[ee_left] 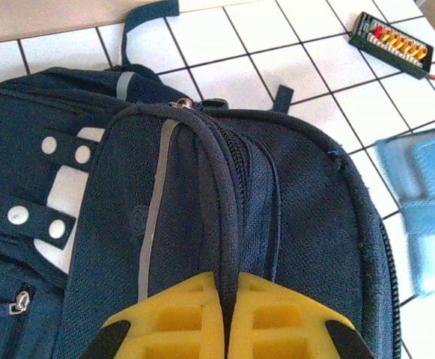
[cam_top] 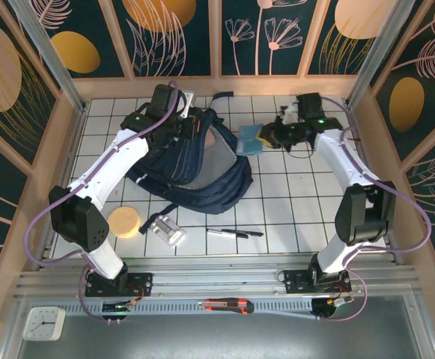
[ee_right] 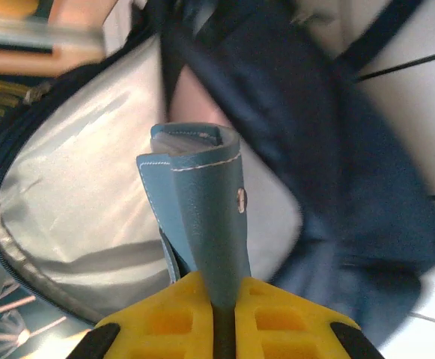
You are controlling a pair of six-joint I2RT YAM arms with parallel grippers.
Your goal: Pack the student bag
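The student bag (cam_top: 195,176), dark navy with a pale stripe, lies in the middle of the table with its mouth held open, grey lining (ee_right: 75,202) showing. My left gripper (cam_top: 193,129) is shut on the bag's piped upper edge (ee_left: 228,224) next to the zip, the yellow fingers (ee_left: 180,321) pinching it. My right gripper (cam_top: 271,137) is shut on a blue stitched notebook cover (ee_right: 206,202) with a small snap, held end-on just right of the bag's opening (cam_top: 216,146). In the left wrist view that blue notebook (ee_left: 427,202) blurs at the right edge.
A round cork disc (cam_top: 124,222), a silver-white object (cam_top: 166,229) and two pens (cam_top: 236,233) lie near the front of the table. A black board with orange connectors (ee_left: 393,43) sits at the back. A utility knife (cam_top: 228,305) and a clock (cam_top: 43,323) lie off the table, in front.
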